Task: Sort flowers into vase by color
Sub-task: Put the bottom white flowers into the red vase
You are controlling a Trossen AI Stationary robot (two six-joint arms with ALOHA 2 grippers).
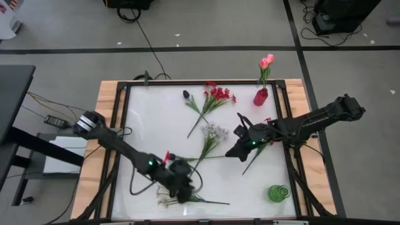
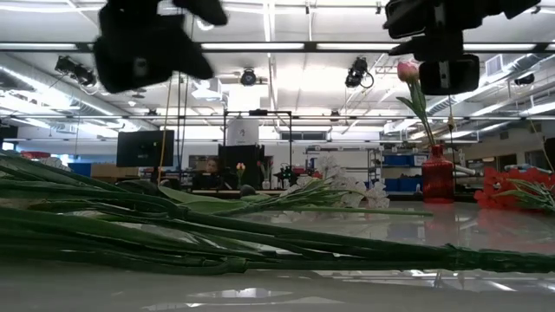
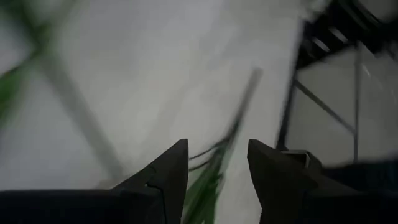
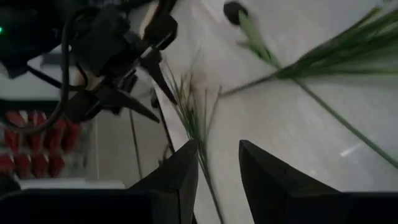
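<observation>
Flowers lie flat on the white table: a red spray [image 1: 217, 95], a dark bud [image 1: 186, 95], a white spray [image 1: 214, 132], a second dark bud [image 1: 167, 155] on a long stem, and a pale bunch [image 1: 167, 199] by the near edge. Pink flowers [image 1: 267, 61] stand in the red vase [image 1: 260, 97]. My left gripper [image 1: 182, 190] [image 3: 217, 168] hovers open over the pale bunch's green stems [image 3: 208, 183]. My right gripper [image 1: 232, 152] [image 4: 219, 168] is open above the table, right of centre, beside a loose stem [image 1: 256, 156]. In the low view both grippers are well above the stems [image 2: 260, 243].
A green vase [image 1: 278, 192] stands at the near right corner. The table has a dark raised frame [image 1: 119, 125] with wooden borders. A cable [image 1: 134, 187] loops on the table near the left arm. Bare white surface [image 1: 156, 125] lies on the left half.
</observation>
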